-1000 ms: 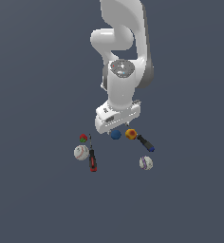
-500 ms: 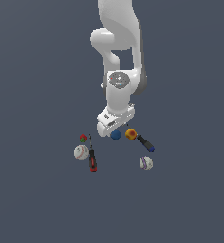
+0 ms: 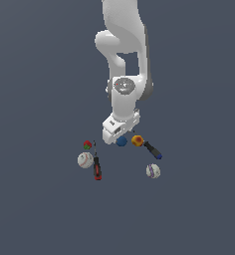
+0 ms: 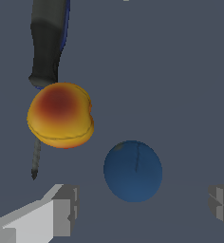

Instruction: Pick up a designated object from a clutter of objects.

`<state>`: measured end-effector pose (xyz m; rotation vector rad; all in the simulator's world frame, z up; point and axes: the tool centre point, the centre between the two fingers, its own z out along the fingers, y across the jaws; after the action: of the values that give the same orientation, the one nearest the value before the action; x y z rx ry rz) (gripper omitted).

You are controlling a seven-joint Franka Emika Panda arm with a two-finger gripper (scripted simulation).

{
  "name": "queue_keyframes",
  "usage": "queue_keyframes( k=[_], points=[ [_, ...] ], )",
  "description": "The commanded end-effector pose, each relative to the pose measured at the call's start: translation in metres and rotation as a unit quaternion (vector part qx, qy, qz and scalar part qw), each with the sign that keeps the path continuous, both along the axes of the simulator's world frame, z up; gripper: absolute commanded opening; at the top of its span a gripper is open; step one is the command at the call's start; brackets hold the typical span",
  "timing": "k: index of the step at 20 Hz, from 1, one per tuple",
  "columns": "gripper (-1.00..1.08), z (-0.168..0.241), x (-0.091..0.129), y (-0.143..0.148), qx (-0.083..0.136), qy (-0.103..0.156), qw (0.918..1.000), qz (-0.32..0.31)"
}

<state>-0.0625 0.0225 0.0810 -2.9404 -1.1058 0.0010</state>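
**Over the blue ball, end effector spread**

Below the arm, on the grey floor (image 3: pixel 40 209), you see the blue ball (image 4: pixel 133 171) lying free, just beside the orange-red ball (image 4: pixel 60 115). Your end effector (image 4: pixel 142 209) hangs low over it with both fingers (image 4: pixel 57 213) wide apart, holding nothing; in the wrist view the ball sits between them. The black-blue tool (image 3: pixel 152 150) touches the orange-red ball. On the exterior view's left lie a white ball (image 3: pixel 85 160), a screwdriver (image 3: pixel 96 168) and a red-green piece (image 3: pixel 87 145). Another white ball (image 3: pixel 153 171) lies apart.
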Motion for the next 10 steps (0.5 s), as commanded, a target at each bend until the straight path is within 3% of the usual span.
queue_keyframes(
  k=[1,10],
  points=[
    [1.00,-0.003,0.000,0.000,0.000,0.000,1.0000,0.000],
    [1.00,-0.038,-0.001,0.000,0.000,0.000,1.0000,0.002]
  ],
)
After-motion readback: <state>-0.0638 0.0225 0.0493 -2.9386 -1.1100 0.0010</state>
